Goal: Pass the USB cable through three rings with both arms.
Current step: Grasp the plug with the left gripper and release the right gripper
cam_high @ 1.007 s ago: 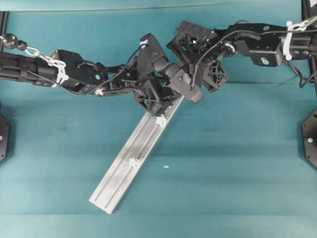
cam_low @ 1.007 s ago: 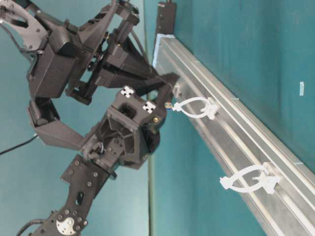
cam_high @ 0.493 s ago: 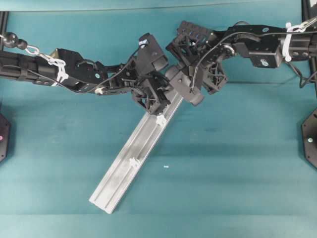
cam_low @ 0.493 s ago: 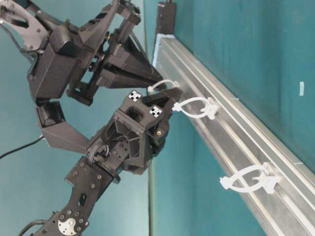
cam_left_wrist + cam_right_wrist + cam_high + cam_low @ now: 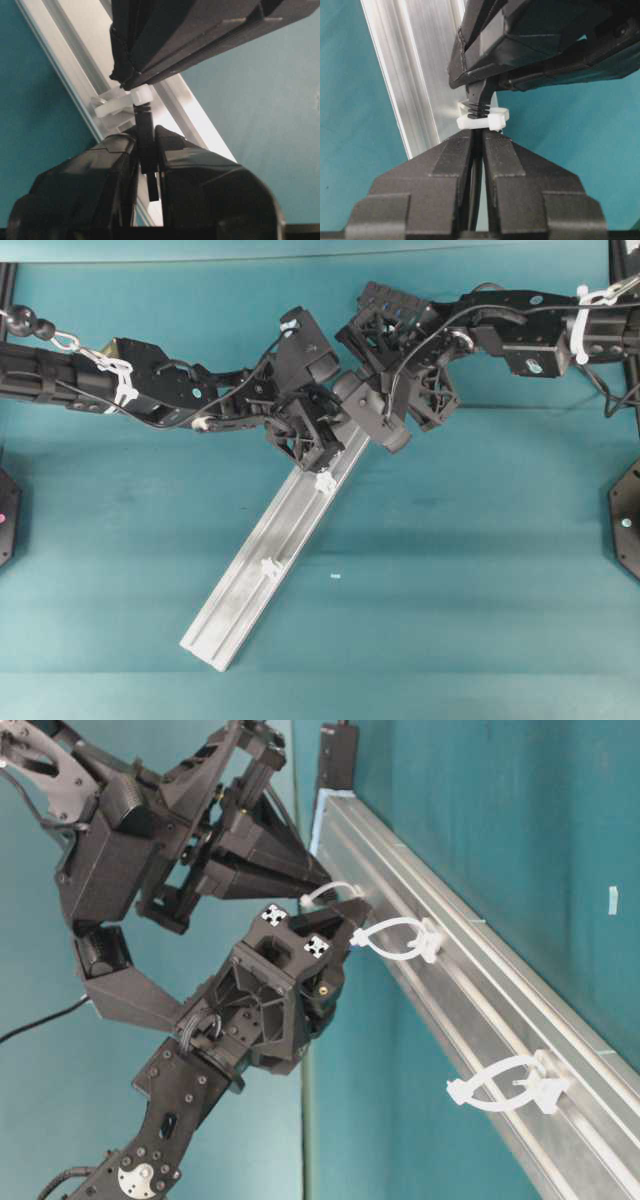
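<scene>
The silvery rail (image 5: 240,600) lies slantwise on the teal table. Two of the three rings (image 5: 325,481) (image 5: 269,567) show from overhead; the ring at the top (image 5: 335,891) sits between both gripper tips. My left gripper (image 5: 147,137) is shut on the dark plug of the USB cable (image 5: 145,120), just below that ring (image 5: 142,95). On the ring's other side my right gripper (image 5: 479,134) has its jaws a narrow slit apart. The thin cord (image 5: 476,170) runs between them, with light showing beside it. The cable's ribbed neck (image 5: 479,107) passes through the ring (image 5: 490,119).
A black hub (image 5: 336,755) sits at the rail's far end. A small white speck (image 5: 335,576) lies on the table right of the rail. Both arms crowd the rail's upper end; the two lower rings (image 5: 400,938) (image 5: 505,1085) stand free.
My left gripper shut on the plug. The right gripper's jaws have eased slightly apart since then.
</scene>
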Controlling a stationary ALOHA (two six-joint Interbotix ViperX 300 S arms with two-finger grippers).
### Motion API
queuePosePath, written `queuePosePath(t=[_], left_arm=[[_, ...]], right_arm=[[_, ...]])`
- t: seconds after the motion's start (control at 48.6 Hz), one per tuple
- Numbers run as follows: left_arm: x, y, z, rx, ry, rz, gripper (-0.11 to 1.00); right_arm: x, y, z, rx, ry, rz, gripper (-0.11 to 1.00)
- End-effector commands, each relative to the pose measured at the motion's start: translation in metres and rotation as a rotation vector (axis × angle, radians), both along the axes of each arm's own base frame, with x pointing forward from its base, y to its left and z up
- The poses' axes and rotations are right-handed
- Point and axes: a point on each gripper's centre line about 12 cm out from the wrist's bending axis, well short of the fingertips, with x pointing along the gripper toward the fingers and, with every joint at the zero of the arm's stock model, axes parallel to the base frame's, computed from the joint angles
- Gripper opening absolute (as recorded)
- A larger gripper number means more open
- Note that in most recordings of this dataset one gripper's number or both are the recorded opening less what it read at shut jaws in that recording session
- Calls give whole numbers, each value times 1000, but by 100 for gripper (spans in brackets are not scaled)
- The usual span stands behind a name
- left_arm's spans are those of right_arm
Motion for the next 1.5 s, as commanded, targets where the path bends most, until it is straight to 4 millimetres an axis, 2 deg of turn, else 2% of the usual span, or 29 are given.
queuePosePath(t=[0.0, 0.206, 0.308, 0.596, 0.905, 1.151, 1.316, 1.48], left_arm=[[4, -3, 9, 6, -28, -10, 11], [3, -3, 8, 6, -22, -9, 10], [3, -4, 8, 5, -21, -10, 10], [-2, -5, 7, -23, -20, 9, 10], [-9, -12, 21, -45, -47, 15, 10], [-22, -22, 35, -75, -72, 23, 10], [-23, -28, 49, -71, -102, 10, 10], [-20, -33, 50, -74, -106, -1, 10]], right_arm=[[2, -1, 1, 7, -9, -21, 19], [2, -7, 3, 9, -53, -88, 76], [1, -11, 4, 6, -87, -124, 93], [-10, -9, -1, 8, -73, -131, 91], [-14, -5, 15, -4, -108, -129, 91], [-10, 5, 24, -9, -131, -103, 91], [-4, 16, 26, -13, -152, -75, 91], [6, 25, 28, -31, -198, -51, 91]])
